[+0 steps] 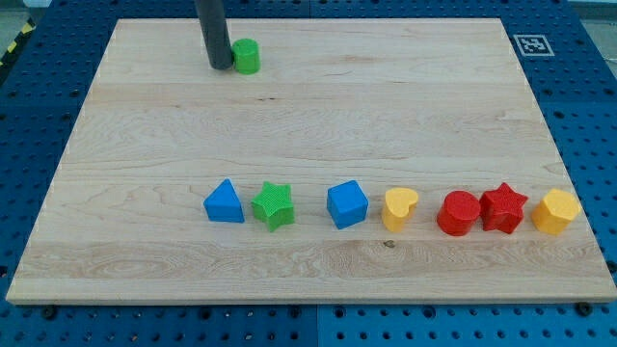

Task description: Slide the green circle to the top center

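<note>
The green circle sits near the view's top, left of the board's centre. My tip is just to its left, touching or almost touching its side. The dark rod rises from there out of the view's top edge.
A row of blocks lies across the lower part of the wooden board: blue triangle, green star, blue cube, yellow heart, red circle, red star, yellow hexagon. A marker tag is at the top right corner.
</note>
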Robot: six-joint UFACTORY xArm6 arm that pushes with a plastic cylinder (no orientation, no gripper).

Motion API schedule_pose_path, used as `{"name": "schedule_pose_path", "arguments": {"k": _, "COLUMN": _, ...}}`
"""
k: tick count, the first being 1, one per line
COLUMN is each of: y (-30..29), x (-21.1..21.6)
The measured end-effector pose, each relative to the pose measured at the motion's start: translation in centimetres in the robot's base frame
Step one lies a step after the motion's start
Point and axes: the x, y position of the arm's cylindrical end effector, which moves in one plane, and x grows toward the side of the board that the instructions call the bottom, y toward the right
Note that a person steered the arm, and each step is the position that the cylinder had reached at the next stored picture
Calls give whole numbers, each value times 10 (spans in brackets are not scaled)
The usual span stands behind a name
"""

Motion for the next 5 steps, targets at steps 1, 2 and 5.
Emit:
{"name": "schedule_pose_path", "arguments": {"k": 1, "y": 0, "x": -25}}
{"name": "schedule_pose_path", "arguments": {"k": 2, "y": 0, "x": -16}}
{"name": "schedule_pose_path", "arguments": {"k": 5, "y": 56, "x": 15}}
